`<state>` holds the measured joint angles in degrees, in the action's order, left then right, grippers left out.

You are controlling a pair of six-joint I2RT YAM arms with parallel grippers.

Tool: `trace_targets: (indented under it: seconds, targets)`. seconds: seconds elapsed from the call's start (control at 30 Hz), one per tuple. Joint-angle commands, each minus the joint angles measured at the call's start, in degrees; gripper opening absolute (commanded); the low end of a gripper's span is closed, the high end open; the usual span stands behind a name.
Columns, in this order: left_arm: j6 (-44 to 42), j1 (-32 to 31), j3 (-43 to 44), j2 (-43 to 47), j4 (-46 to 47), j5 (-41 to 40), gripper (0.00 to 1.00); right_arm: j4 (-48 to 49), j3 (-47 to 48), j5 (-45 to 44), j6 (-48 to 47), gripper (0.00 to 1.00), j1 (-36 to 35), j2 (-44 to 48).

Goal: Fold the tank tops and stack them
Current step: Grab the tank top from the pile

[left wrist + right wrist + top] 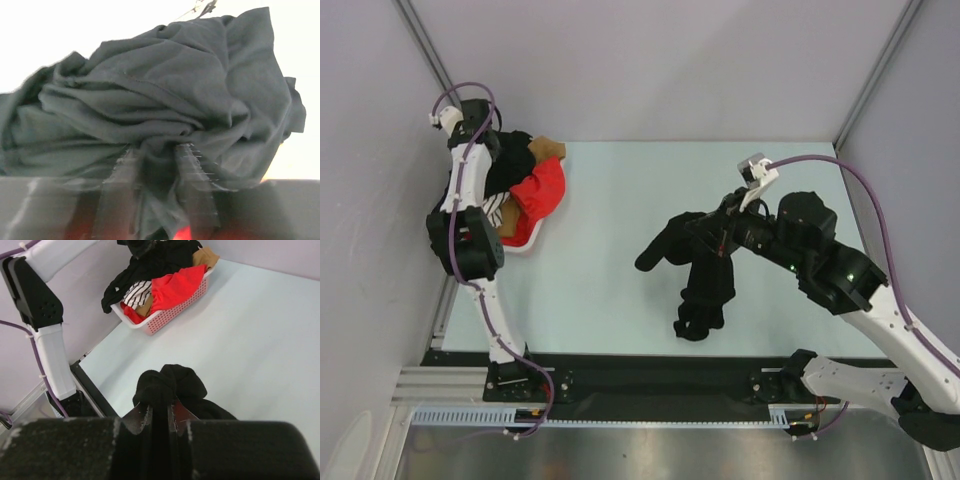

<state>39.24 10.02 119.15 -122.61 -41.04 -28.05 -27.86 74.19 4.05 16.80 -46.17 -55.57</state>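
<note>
**Right arm holds black top over the table; left arm is over the basket**

From where I stand, the right gripper [161, 415] is clamped almost fully closed on a bunched fold of the black tank top [705, 280]. The garment is lifted at that pinch, and the rest hangs over the pale table [620, 250], right of the middle.

The left gripper [155, 190] is at the far left corner, over the white basket [165, 320]. Its fingers [195, 185] stand about a quarter open on either side of a fold of dark cloth [165, 100] heaped on top. They are blurred, and I cannot tell whether they have pinched it.

The red tank top [542, 190] lies crumpled in the same basket and spills over the rim nearest the table's middle. It sits beside a striped piece [137, 292] and a brown one [205, 257].
</note>
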Motion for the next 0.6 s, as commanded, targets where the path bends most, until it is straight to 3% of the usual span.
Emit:
trace_targets:
  seconds: [0.0,0.03,0.37,0.47,0.57]
  targets:
    - [0.2,1.2,4.9,0.4,-3.9,-0.2,0.22,-2.1,0.6,-0.7,-2.7,0.00,-0.1,3.4]
    - [0.6,1.2,3.1,1.9,-3.0,-0.6,0.01,-2.1,0.2,-1.8,-3.0,0.00,-0.1,3.8]
    - [0.1,-3.8,-25.3,29.2,11.7,1.3,0.00,-0.2,-0.6,-7.3,-2.8,0.00,2.4,6.5]
    - [0.9,-4.7,-30.6,35.1,15.1,2.3,0.00,-0.5,-0.5,-6.8,-2.0,0.00,4.4,6.3]
    - [0.8,-4.2,-29.8,35.9,14.5,1.2,0.00,-0.2,-1.3,-4.7,-1.1,0.00,5.8,6.7]
